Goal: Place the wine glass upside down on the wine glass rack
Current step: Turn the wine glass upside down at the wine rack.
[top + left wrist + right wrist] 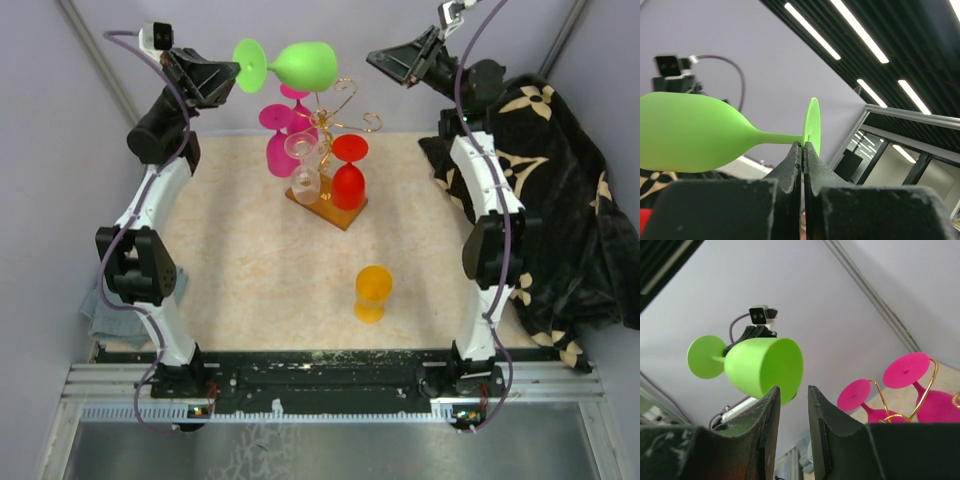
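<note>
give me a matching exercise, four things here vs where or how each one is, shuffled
1 green wine glass
2 orange wine glass
3 red wine glass
4 right gripper

a open, holding nothing
b hanging foot-up on the wine glass rack
c standing alone on the table
d pinched at its foot by the left gripper

Pairs: 1-d, 2-c, 3-b, 4-a

No legible text, label or number — in any view
</note>
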Robot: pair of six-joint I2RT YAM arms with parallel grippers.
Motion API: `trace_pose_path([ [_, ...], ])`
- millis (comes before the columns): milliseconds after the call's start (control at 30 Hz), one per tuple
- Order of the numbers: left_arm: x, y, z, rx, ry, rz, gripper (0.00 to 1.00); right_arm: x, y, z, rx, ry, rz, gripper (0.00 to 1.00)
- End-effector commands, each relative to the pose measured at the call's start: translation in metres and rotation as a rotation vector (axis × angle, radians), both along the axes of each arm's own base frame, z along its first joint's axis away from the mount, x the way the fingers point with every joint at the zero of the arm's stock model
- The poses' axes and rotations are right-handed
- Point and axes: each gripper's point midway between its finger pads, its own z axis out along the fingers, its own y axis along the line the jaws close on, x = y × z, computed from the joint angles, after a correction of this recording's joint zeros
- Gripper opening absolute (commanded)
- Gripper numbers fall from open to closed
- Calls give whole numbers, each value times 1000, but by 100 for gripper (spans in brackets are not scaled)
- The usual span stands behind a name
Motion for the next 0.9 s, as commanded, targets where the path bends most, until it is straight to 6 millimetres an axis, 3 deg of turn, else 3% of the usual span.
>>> trace_pose_path([
  [0, -5, -16, 5, 178, -33, 48, 0, -33, -2, 43, -137, -160, -127, 30],
  [167, 28, -31, -8, 332, -16, 174, 0, -30, 0, 40, -186, -95, -150, 30],
  [333, 44, -39, -21, 399, -15, 209, 0, -33, 13, 38, -236, -82, -188, 30],
  [700, 54, -53, -36, 482, -48, 257, 0, -57, 69, 53, -249, -88, -120, 30],
  [867, 54, -55, -37, 490, -59, 263, 0, -60, 83, 49, -261, -74, -99, 31],
])
